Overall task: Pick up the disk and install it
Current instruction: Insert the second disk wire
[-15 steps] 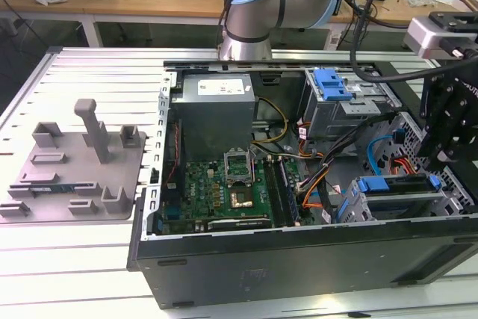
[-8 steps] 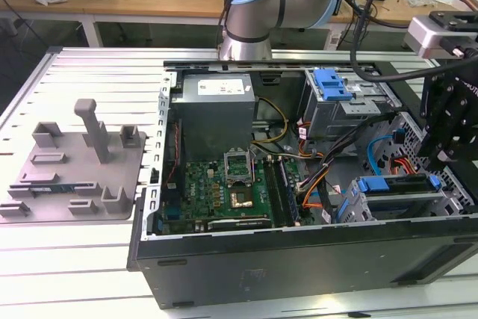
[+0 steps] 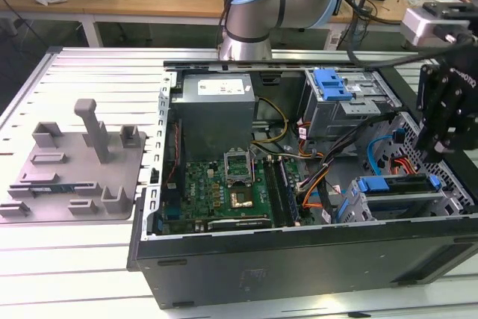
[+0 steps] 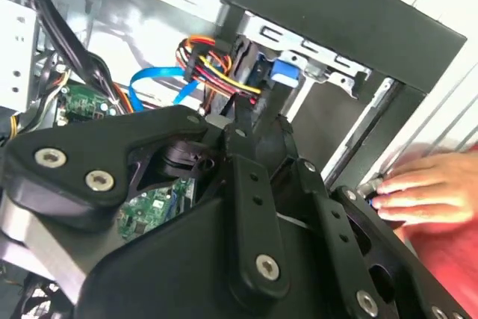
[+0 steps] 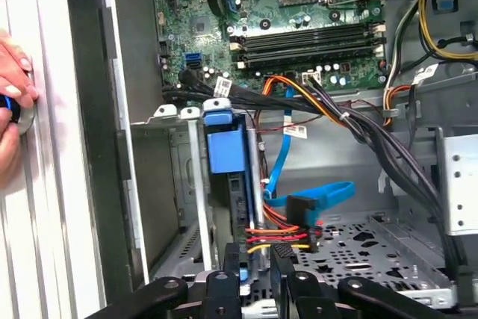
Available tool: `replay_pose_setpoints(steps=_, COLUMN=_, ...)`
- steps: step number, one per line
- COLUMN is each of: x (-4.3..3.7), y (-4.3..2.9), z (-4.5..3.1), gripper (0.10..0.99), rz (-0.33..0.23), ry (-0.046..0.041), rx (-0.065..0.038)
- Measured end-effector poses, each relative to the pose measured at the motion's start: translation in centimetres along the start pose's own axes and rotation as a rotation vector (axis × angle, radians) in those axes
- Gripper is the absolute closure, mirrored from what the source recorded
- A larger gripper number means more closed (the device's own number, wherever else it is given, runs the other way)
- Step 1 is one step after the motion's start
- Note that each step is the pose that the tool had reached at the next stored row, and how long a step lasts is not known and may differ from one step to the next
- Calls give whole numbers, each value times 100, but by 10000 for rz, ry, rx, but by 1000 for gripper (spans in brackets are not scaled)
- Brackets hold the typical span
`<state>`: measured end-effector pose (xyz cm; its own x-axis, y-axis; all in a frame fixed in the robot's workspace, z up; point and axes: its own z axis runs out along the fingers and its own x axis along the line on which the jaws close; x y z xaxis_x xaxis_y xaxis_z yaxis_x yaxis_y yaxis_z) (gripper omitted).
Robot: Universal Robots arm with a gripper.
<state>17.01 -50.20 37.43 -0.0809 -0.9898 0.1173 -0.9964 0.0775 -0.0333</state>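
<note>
Standing on a slatted table, exterior view: open computer case, motherboard on its floor, power supply at the rear. Arm rises behind the case. Gripper hangs at the exterior view's right, above the drive cage. Disk sits in that cage, blue frame edge showing, well below the gripper. Second blue latch on the upper bay. Grey fixture plate with posts lies at the exterior view's left, apart from the case.

Second wrist view: black gripper linkage fills the foreground; fingers cannot be told apart or together. Beyond it, blue cable, red, orange and yellow wires, a blue part in the cage. A person's hand rests at the case's outer edge, blurred.

First wrist view: disk seated upright in the cage, blue frame tab on top, wires plugged near it. Motherboard beyond. Gripper hovers just off the cage, touching nothing seen. Hand at the table edge, holding a small blue item.
</note>
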Motion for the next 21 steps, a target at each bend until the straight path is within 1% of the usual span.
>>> replay_pose_setpoints(steps=1, x=-22, y=0, z=-41, gripper=780, rz=-4, ry=113, rx=4)
replay_pose_setpoints(steps=2, x=-53, y=1, z=-106, gripper=780, rz=-8, ry=267, rx=12)
replay_pose_setpoints(steps=3, x=-80, y=2, z=-157, gripper=780, rz=-11, ry=390, rx=20)
replay_pose_setpoints(steps=4, x=-104, y=3, z=-193, gripper=780, rz=-16, ry=494, rx=29)
replay_pose_setpoints(steps=5, x=-158, y=7, z=-235, gripper=780, rz=-31, ry=672, rx=45)
replay_pose_setpoints(steps=6, x=-217, y=17, z=-251, gripper=780, rz=-66, ry=872, rx=34)
replay_pose_setpoints(steps=7, x=-312, y=42, z=-263, gripper=780, rz=-144, ry=1177, rx=-15)
replay_pose_setpoints(steps=8, x=-376, y=62, z=-271, gripper=780, rz=-159, ry=1358, rx=-3)
replay_pose_setpoints(steps=9, x=-430, y=78, z=-277, gripper=780, rz=-165, ry=1475, rx=7)
replay_pose_setpoints(steps=10, x=-478, y=96, z=-281, gripper=780, rz=-170, ry=1571, rx=14)
replay_pose_setpoints(steps=11, x=-505, y=112, z=-282, gripper=780, rz=-173, ry=1622, rx=17)
replay_pose_setpoints(steps=13, x=-559, y=163, z=-277, gripper=780, rz=-178, ry=1768, rx=29)
replay_pose_setpoints(steps=17, x=-570, y=240, z=-255, gripper=780, rz=-187, ry=1975, rx=26)
replay_pose_setpoints(steps=21, x=-572, y=274, z=-217, gripper=780, rz=-198, ry=2032, rx=20)
